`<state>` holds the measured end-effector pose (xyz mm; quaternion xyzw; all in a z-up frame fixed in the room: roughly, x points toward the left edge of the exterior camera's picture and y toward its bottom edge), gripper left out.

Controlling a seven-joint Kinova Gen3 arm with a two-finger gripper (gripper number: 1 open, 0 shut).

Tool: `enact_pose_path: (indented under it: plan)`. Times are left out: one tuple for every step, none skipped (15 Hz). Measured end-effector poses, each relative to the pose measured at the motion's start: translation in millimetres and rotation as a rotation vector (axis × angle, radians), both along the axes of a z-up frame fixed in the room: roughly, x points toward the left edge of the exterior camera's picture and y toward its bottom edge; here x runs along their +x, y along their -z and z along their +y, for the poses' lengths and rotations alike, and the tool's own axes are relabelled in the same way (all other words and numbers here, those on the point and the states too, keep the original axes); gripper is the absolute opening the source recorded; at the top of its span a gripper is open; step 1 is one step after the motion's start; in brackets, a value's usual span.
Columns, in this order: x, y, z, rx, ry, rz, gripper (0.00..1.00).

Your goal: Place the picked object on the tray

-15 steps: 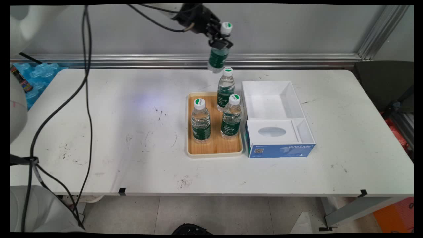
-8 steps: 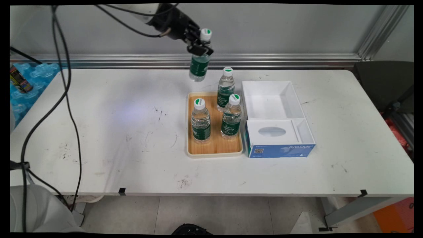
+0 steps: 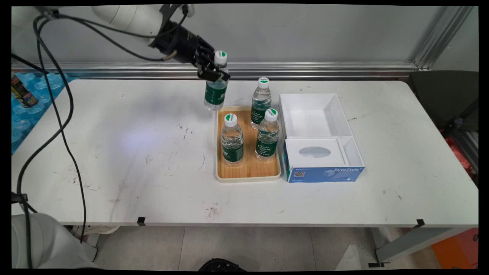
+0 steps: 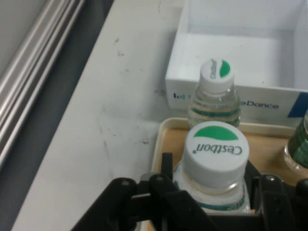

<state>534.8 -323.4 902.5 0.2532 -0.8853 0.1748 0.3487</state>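
My gripper [image 3: 214, 72] is shut on the neck of a small water bottle [image 3: 215, 89] with a green label and white cap, held upright just above the back left corner of a wooden tray [image 3: 250, 168]. Three like bottles stand in the tray: one at the back [image 3: 261, 103], one front left [image 3: 232, 139], one front right [image 3: 267, 134]. In the hand view the held bottle's cap [image 4: 216, 151] fills the lower middle between the gripper [image 4: 211, 192] linkage, with the back bottle [image 4: 215, 94] beyond it on the tray [image 4: 163, 144].
A white open box [image 3: 317, 133] with a blue front stands right of the tray and touches it; its wall [image 4: 231, 91] shows in the hand view. A metal rail [image 3: 305, 68] runs along the table's far edge. Black cables [image 3: 65, 114] hang at the left.
The gripper with the bottle has moved left and down, from high above the back bottle to just over the tray's back left corner.
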Motion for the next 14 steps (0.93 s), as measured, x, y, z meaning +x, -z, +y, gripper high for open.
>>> enact_pose_path:
  plan:
    - [2, 6, 0, 0.002, 0.005, 0.004, 0.0]
    - [2, 13, 0, 0.003, 0.011, 0.01, 0.0]
    - [3, 20, 0, 0.004, 0.017, 0.017, 0.0]
    - [2, 26, -1, 0.004, 0.023, 0.024, 0.0]
    - [2, 32, -2, 0.004, 0.029, 0.032, 0.0]
    - [1, 36, -3, 0.003, 0.033, 0.038, 0.0]
    - [0, 40, -4, 0.0, 0.039, 0.043, 0.0]
    - [-2, 45, -5, -0.005, 0.045, 0.051, 0.0]
    - [-3, 48, -7, -0.01, 0.051, 0.056, 0.0]
    - [-4, 51, -8, -0.014, 0.056, 0.061, 0.0]
    - [-5, 55, -10, -0.018, 0.061, 0.067, 0.0]
    - [-7, 59, -11, -0.02, 0.066, 0.072, 0.0]
    - [-8, 63, -12, -0.021, 0.07, 0.076, 0.0]
    - [-9, 67, -13, -0.022, 0.074, 0.079, 0.0]
